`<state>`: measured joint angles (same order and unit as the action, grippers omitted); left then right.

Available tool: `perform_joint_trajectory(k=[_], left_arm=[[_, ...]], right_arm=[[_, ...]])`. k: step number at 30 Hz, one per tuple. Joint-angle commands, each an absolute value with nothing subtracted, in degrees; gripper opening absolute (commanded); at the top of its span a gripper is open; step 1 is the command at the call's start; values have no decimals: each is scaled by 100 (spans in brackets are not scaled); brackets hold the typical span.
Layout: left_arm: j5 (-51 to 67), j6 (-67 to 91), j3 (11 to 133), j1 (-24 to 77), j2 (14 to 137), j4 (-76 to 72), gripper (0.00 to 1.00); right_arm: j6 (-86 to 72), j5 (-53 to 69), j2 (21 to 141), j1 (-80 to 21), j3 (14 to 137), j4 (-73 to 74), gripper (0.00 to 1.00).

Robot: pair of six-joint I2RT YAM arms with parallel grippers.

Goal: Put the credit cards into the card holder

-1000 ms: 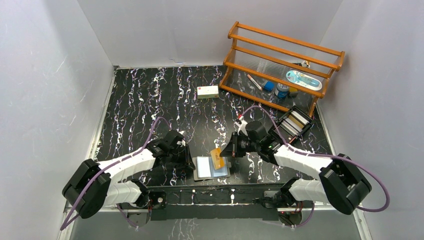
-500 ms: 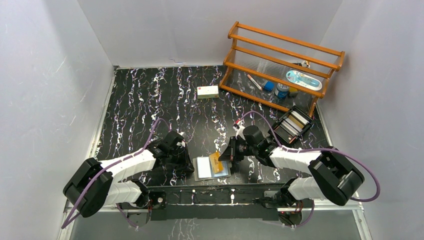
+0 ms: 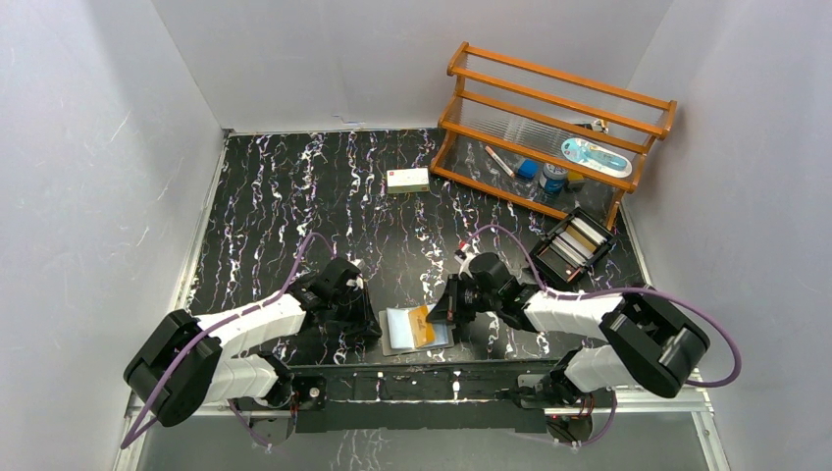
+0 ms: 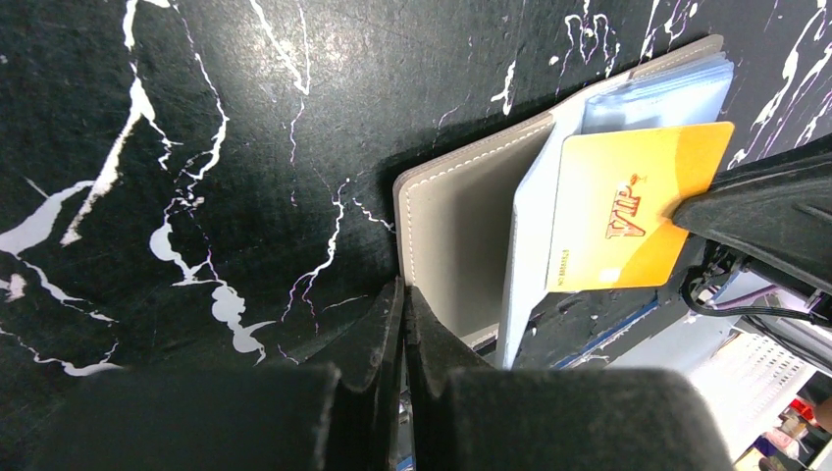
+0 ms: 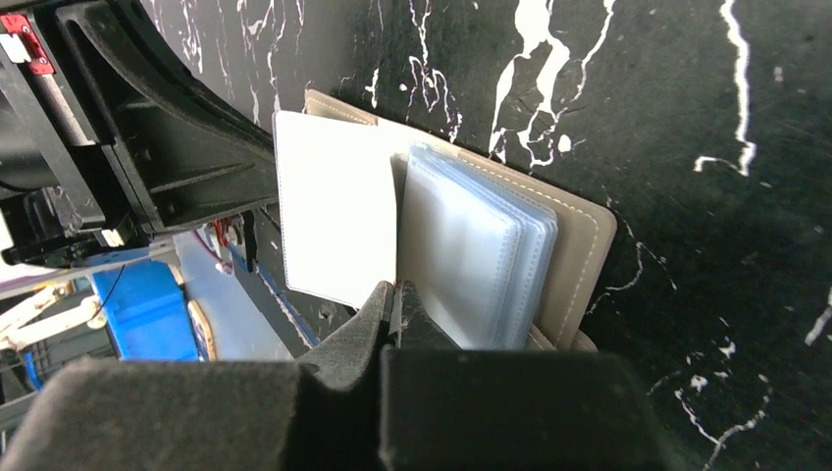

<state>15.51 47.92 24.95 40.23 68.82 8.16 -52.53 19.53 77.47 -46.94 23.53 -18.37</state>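
Observation:
The card holder (image 3: 395, 336) lies open near the table's front edge, grey-taupe outside (image 4: 456, 231) with clear light-blue sleeves (image 5: 471, 250) inside. My left gripper (image 4: 404, 287) is shut, its tips pinching the edge of the holder's left cover, which stands slightly raised. A yellow credit card (image 4: 628, 211) is tilted over the sleeves. My right gripper (image 5: 394, 290) is shut on that card's right end, and only a thin sliver of card shows between its fingers. In the top view the right gripper (image 3: 444, 312) sits just right of the holder and the left gripper (image 3: 376, 324) just left.
A black open-topped tray (image 3: 549, 257) with more cards stands at the right. A wooden rack (image 3: 554, 123) with small items fills the back right. A white box with a red mark (image 3: 407, 180) lies mid-table. The arms' base rail (image 3: 422, 378) runs close in front of the holder.
The right gripper has come down and left, and the yellow card went from above the holder to low over its sleeves. The left gripper has closed on the cover's edge.

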Motion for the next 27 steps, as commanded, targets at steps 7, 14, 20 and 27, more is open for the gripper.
perform_joint_trajectory(k=[7,14,20,27], left_arm=[[1573,4772,2442,3999,6917,890,0],[1581,4784,2450,3995,6951,883,0],[1588,4790,2461,3999,6961,879,0],[1589,4766,2482,3999,7016,885,0]], right_arm=[[-5137,1255,7075,-4719,2352,-1402,0],[-5249,1497,7476,-4772,2248,-1849,0],[-5527,1857,7684,-4777,2049,-2822,0],[-5820,2035,7831,-4781,1501,-3718,0]])
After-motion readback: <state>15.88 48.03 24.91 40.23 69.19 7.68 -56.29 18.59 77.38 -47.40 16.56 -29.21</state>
